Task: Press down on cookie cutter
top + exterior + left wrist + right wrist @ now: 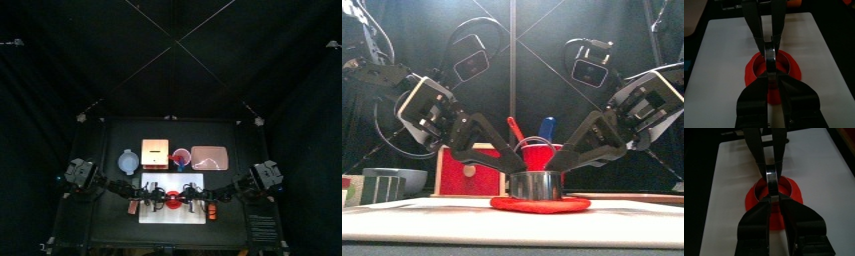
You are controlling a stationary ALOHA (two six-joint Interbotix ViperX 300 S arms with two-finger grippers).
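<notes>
A round metal cookie cutter (537,185) stands on a flat piece of red dough (540,204) on the white mat (422,215). My left gripper (520,166) comes down from the left and my right gripper (557,166) from the right. Both are shut, and their tips hold opposite sides of the cutter's top rim. In the left wrist view my left gripper (769,75) sits over the cutter (785,61) and dough (751,75), facing the other arm's jaws. The right wrist view shows the same: right gripper (771,202), cutter (785,187), dough (751,203).
Behind the mat, in the top view, stand a white dish (128,159), an orange and white box (155,153), a holder with red and blue tools (181,157) and a pinkish tray (210,156). In the front view, a grey bowl stands at the left.
</notes>
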